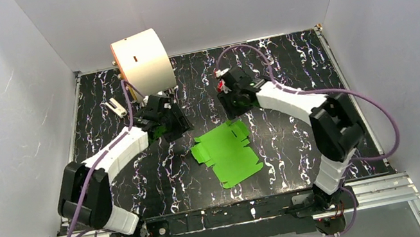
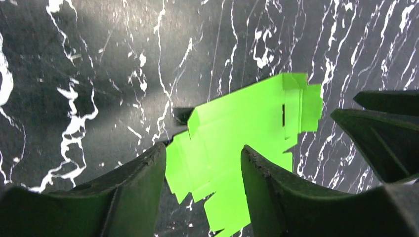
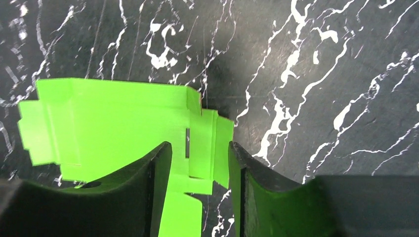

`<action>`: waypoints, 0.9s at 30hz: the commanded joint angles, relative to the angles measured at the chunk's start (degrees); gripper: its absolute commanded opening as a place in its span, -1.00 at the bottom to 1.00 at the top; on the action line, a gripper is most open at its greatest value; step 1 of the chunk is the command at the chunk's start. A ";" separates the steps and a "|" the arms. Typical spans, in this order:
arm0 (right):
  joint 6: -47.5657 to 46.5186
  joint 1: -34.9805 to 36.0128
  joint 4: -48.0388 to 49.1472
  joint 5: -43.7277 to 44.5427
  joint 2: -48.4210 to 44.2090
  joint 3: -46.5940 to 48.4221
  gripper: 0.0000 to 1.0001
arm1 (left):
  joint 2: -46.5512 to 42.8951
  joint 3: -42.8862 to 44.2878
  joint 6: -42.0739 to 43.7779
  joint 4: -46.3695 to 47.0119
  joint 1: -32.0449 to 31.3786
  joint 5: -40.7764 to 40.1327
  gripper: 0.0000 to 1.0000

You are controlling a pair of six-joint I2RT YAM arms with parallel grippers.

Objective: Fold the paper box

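green paper box [image 1: 226, 153] lies flat on the black marbled counter [image 1: 289, 65], mid-way between the two arms. it's a mostly unfolded, creased sheet with small tabs round the edges, and only the far wall is partly up yet, so the folding looks barely begun.

left gripper [image 1: 169, 122] sits off the sheet's far-left corner and right gripper [image 1: 233, 98] over its far edge. they look set up that way so each can work one side of the sheet, probably one pinning while the other lifts a flap. that's a guess.

left wrist view: left gripper [image 2: 202, 150] fingers apart, nothing between them. the box [image 2: 237, 133] is below and ahead, its near corner showing through the gap, not touched as far as i can see.

right wrist view: right gripper [image 3: 198, 145] fingers also apart and empty. the slotted end tab of the box [image 3: 113, 123] lines up right in the gap, so that tab seems the likely first grab. can't tell how high the fingers are above the paper.

cream cylinder [image 1: 141, 59] stands at the back left, well apart from the sheet.
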 commanded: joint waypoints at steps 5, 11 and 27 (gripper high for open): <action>1.36 -7.69 17.68 -18.73 -12.81 -17.12 0.26 | -7.59 -7.48 0.64 -2.12 0.01 4.32 0.18; 3.03 -9.82 24.98 -24.23 -16.63 -25.17 0.37 | -7.00 -9.71 -0.24 -0.54 0.19 7.02 0.24; 6.55 -13.39 35.29 -27.17 -17.47 -35.28 0.53 | -2.85 -16.42 -7.81 10.94 -2.09 13.48 0.14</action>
